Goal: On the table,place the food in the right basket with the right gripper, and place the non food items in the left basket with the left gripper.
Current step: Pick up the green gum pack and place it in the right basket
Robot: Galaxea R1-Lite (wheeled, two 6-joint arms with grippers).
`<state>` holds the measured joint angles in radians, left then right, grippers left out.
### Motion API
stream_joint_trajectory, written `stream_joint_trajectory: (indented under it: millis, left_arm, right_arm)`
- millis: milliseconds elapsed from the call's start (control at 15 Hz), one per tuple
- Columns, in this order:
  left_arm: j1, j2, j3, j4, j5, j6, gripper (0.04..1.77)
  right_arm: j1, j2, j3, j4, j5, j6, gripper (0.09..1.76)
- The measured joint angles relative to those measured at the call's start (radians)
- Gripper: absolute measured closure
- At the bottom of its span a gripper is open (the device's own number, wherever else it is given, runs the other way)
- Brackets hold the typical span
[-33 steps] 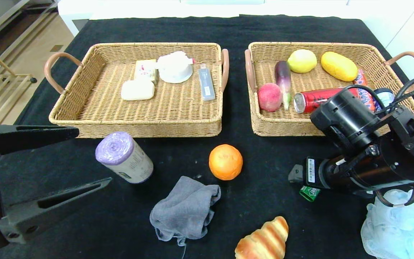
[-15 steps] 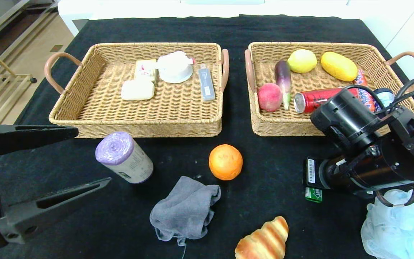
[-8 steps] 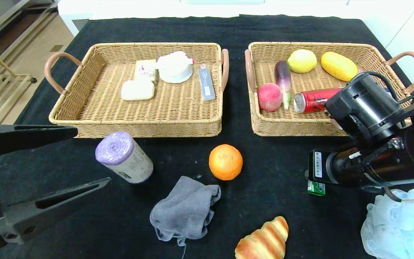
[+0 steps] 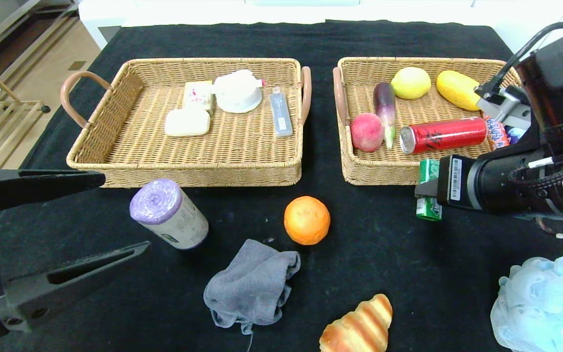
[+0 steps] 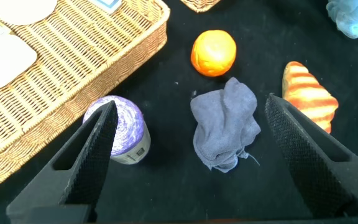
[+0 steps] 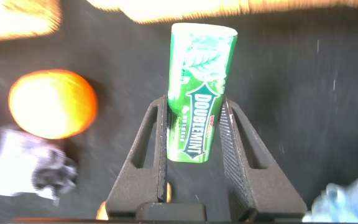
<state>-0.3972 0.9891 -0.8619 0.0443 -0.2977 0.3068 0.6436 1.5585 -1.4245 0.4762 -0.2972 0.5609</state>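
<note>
My right gripper (image 4: pixel 427 190) is shut on a green Doublemint gum pack (image 4: pixel 428 189), held in the air just before the right basket's front wall (image 4: pixel 384 173); the right wrist view shows the gum pack (image 6: pixel 197 93) clamped between the fingers (image 6: pixel 159 140). My left gripper (image 4: pixel 110 215) is open and empty at the near left, beside a purple-topped roll (image 4: pixel 168 213). In the left wrist view its fingers (image 5: pixel 98 134) straddle the roll (image 5: pixel 120 127) and a grey cloth (image 5: pixel 225 127). An orange (image 4: pixel 307 220), the grey cloth (image 4: pixel 252 286) and a croissant (image 4: pixel 358 327) lie on the black table.
The right basket holds a red can (image 4: pixel 443 134), peach (image 4: pixel 366 132), eggplant (image 4: pixel 385 110), lemon (image 4: pixel 410 82) and a yellow fruit (image 4: pixel 460 90). The left basket (image 4: pixel 184 171) holds soap, a white bowl, a small box and a grey stick. A blue bath pouf (image 4: pixel 548 308) lies near right.
My right gripper has closed on the gum pack, lifted it off the table and carried it up and back toward the right basket's front wall. The left arm has not moved.
</note>
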Motion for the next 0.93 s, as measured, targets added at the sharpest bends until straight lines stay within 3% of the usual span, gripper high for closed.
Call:
stream_joint_trajectory:
  millis: [533, 733, 933]
  left_arm:
    - [0.0, 0.0, 0.0, 0.0, -0.001, 0.0, 0.09]
    - [0.0, -0.001, 0.0, -0.001, -0.001, 0.0, 0.09]
    - [0.0, -0.001, 0.0, -0.001, -0.001, 0.0, 0.09]
  right_arm:
    - [-0.082, -0.027, -0.077, -0.037, 0.0, -0.115, 1.26]
    - [-0.151, -0.015, -0.106, -0.055, 0.0, -0.169, 1.26]
    - [-0.242, 0.013, -0.107, -0.159, 0.001, -0.247, 1.26]
